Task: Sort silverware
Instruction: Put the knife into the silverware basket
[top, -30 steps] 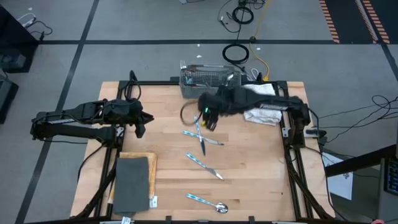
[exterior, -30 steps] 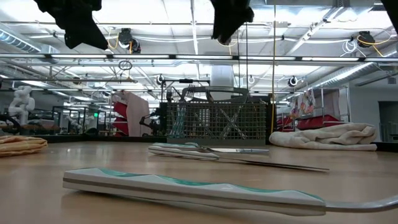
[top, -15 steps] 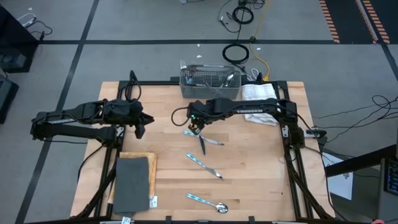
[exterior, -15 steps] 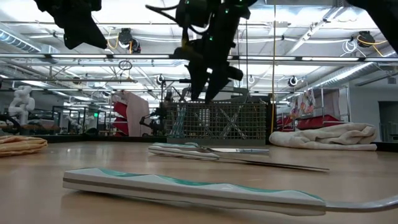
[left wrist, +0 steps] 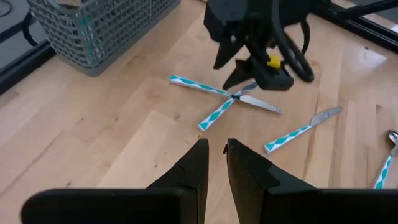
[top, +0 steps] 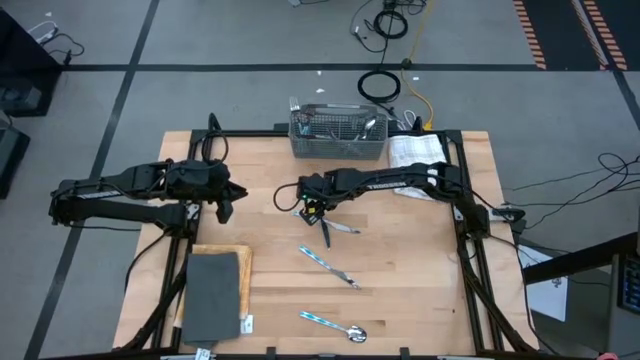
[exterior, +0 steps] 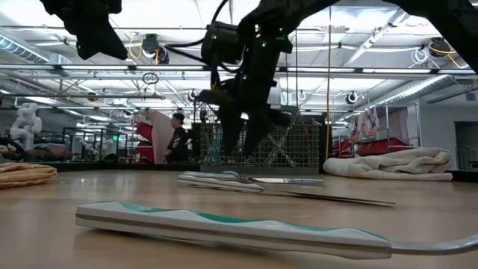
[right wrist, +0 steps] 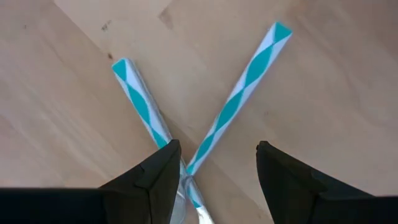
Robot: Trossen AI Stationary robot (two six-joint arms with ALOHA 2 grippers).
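Two pieces of silverware lie crossed like an X (top: 322,219) near the middle of the wooden table (top: 400,290). The right gripper (top: 314,207) hangs just above that crossing, fingers spread open with nothing between them, one on each side of the two handles. A knife (top: 330,262) lies alone closer to the front, and a spoon (top: 335,325) sits near the front edge. Bare wood shows all around these pieces.

The grey mesh caddy (top: 337,132) stands at the back edge with more silverware inside it. A white cloth (top: 418,152) lies beside it at the back right corner. A dark flat pad (top: 212,295) on a board takes up the front left corner.

The left gripper (top: 225,203) waits over the left side, well apart from the silverware, fingers nearly together and holding nothing.
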